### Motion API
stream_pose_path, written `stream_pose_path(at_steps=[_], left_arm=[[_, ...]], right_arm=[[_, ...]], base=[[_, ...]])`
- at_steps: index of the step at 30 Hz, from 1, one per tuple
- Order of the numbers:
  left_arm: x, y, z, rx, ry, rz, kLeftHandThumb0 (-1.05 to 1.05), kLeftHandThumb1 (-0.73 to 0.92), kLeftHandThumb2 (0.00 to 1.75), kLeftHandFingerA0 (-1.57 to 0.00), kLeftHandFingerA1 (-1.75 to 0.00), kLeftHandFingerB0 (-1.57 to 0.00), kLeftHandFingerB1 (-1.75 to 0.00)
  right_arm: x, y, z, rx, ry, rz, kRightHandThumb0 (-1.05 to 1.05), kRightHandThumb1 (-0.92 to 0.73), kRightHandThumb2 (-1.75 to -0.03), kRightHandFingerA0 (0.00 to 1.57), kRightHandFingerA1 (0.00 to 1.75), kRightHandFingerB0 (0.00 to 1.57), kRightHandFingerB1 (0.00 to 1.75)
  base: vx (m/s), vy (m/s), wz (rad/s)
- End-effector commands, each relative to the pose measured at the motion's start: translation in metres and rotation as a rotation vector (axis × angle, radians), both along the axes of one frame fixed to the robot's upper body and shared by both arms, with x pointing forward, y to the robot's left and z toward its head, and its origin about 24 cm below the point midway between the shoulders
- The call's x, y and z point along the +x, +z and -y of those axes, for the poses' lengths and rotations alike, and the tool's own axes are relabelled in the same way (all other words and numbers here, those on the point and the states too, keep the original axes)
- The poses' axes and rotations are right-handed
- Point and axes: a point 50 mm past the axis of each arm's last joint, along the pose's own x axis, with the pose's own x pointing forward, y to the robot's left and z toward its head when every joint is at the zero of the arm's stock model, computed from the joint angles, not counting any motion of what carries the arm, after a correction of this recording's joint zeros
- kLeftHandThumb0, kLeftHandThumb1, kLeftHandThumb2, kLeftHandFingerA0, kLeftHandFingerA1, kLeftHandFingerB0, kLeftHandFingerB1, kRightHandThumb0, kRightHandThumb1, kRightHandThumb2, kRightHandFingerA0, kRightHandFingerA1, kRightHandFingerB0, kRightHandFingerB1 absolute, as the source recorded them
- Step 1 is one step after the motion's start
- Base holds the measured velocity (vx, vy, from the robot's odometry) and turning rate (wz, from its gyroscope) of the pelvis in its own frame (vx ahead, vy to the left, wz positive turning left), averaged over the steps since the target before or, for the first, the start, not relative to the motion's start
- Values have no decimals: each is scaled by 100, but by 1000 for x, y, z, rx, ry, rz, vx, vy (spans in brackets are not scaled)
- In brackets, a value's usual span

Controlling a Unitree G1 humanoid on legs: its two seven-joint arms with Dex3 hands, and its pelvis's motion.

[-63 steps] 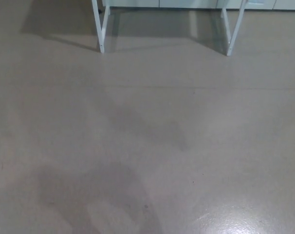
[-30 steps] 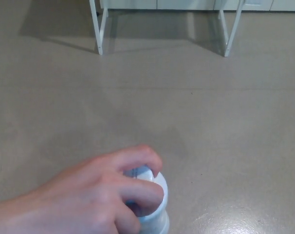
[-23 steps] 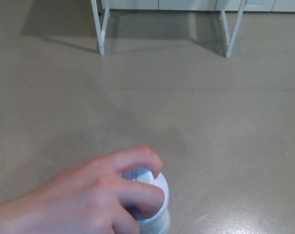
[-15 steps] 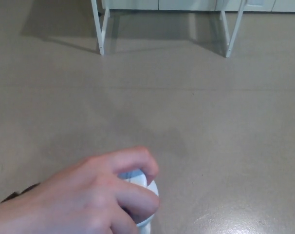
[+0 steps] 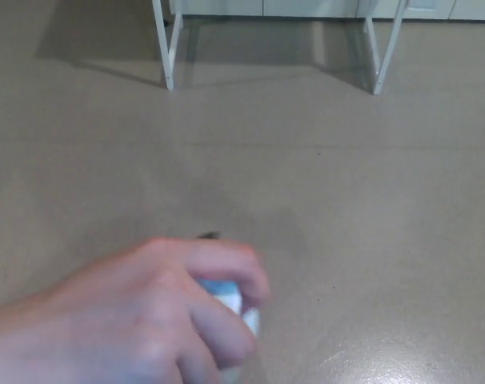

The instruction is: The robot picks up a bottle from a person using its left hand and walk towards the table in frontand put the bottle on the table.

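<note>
Plain indoor room with glossy beige floor [image 5: 346, 184], white table legs [image 5: 164, 48], pale cabinet fronts [image 5: 306, 6]

Blurred white-blue bottle [image 5: 241, 308] inside person's hand [image 5: 138, 320]

1. A smooth, beige-grey floor [image 5: 370, 208] fills nearly the whole view.
2. A thin, straight seam line [image 5: 386, 146] crosses the floor from side to side in its upper part.
3. A bright, glossy patch of glare [image 5: 402, 364] lies at the lower right.
4. A soft, dark shadow [image 5: 90, 44] spreads over the upper left.
5. Pale cabinet fronts [image 5: 306, 6] run along the top edge.
</note>
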Motion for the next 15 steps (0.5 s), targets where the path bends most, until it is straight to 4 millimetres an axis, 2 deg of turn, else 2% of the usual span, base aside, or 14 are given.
stream_pose_path(at_steps=[1,5,6,7,8,9,10,11,12,13,14,15], left_arm=[[3,3,14,44,-68,-33,-65,37,53,0,-37,0,-9],[8,4,20,25,-89,-28,-65,37,55,-1,-37,0,-9],[8,3,22,27,-89,-17,-59,38,79,0,-39,0,-5],[9,3,25,30,-89,-2,-59,38,79,0,-39,0,-5],[10,1,27,44,-70,6,-59,33,76,-8,-48,0,-10],[12,-1,30,50,-49,11,-55,36,79,-14,-55,0,-12],[12,-1,30,51,-42,13,-55,36,79,-14,-55,0,-12],[13,-2,31,51,-31,17,-55,41,55,-25,-50,0,-20],[17,-4,36,33,19,33,-34,54,63,-81,-68,-10,-32],[20,-5,42,7,70,46,-34,54,63,-81,-68,-10,-32],[20,-8,45,-12,101,39,-23,63,58,-98,-69,-18,-31],[22,-11,48,-47,131,17,-16,49,93,-97,-89,-12,-49]], right_arm=[[1,5,9,-43,2,-1,-29,-48,-55,68,42,56,40],[2,5,10,-44,-5,-3,-28,-49,-55,66,41,56,40],[1,5,10,-41,-7,-3,-27,-49,-55,66,41,56,40],[0,5,10,-36,-9,-4,-27,-49,-55,66,41,56,40],[0,4,9,-36,-8,-6,-28,-49,-55,67,41,56,40],[-1,3,9,-32,-10,-4,-28,-49,-54,67,42,56,41],[-1,3,8,-30,-11,-3,-28,-49,-54,67,42,56,41],[-1,3,8,-30,-12,-2,-27,-49,-54,68,42,56,41],[0,4,9,-34,-7,-1,-28,-49,-55,67,42,56,40],[1,5,9,-42,2,0,-28,-49,-55,67,42,56,40],[-1,4,9,-47,9,-6,-29,-49,-55,67,42,56,40],[-2,3,8,-50,14,-10,-28,-50,-55,67,42,56,40]], base=[[0,0,0],[0,0,0],[0,0,0],[0,0,0],[0,0,0],[0,0,0],[0,0,0],[0,0,0],[0,0,0],[0,0,0],[0,0,0],[0,0,0]])
